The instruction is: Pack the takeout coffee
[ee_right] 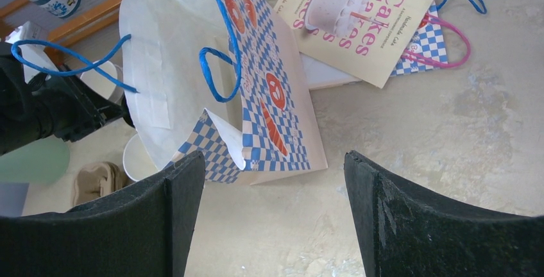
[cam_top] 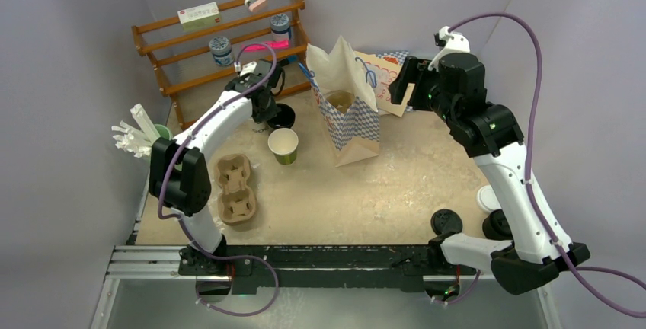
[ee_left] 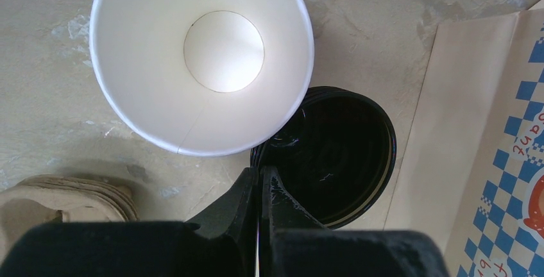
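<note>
Black left gripper [ee_left: 260,179]: fingers nearly together, apparently pinching the near rim of the black cup [ee_left: 333,155]
Cup from gripper: just ahead of the tips, slightly right; upright, open mouth, no lid on
Cup axis: vertical
Neighbours: green cup [ee_left: 202,59] just beside it; paper bag [cam_top: 346,108] near, to its right, standing open
Nearer arm: left; right gripper [ee_right: 272,216] spread wide, empty, beyond the bag
Likely next: lift, carry leftward over the white cup

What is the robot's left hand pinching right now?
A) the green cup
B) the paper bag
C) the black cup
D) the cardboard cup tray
C: the left gripper is shut on the rim of the black cup, one finger inside the wall and one outside.
</note>
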Controlling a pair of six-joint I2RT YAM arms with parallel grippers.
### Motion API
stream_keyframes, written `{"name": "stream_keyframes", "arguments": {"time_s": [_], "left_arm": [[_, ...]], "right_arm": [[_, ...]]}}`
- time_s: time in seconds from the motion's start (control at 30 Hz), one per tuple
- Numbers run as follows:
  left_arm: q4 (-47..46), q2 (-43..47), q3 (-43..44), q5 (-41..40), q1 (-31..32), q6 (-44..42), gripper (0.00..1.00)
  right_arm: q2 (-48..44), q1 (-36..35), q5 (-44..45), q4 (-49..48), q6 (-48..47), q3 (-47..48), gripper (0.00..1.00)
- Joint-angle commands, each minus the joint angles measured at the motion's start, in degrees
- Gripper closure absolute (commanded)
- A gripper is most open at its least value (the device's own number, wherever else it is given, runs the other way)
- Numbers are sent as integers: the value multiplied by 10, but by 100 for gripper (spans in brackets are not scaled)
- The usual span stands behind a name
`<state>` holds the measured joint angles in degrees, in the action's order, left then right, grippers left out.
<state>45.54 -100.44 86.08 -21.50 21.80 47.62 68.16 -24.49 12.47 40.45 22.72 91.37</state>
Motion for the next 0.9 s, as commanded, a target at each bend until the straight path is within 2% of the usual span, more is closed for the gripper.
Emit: {"name": "stream_keyframes", "arguments": {"time_s": [0.0,0.7,0.87], "left_arm": [[5,19,23,-13,-4,10,100],[6,64,21,-20,-4,29,100],[2,89,45,-28,-4,24,100]], "right_arm": [[-10,-3,4,-14,3,-6,19],[-9,-3,-7,-15,4,-6,19],[-7,-3,-8,-15,4,-2,19]]}}
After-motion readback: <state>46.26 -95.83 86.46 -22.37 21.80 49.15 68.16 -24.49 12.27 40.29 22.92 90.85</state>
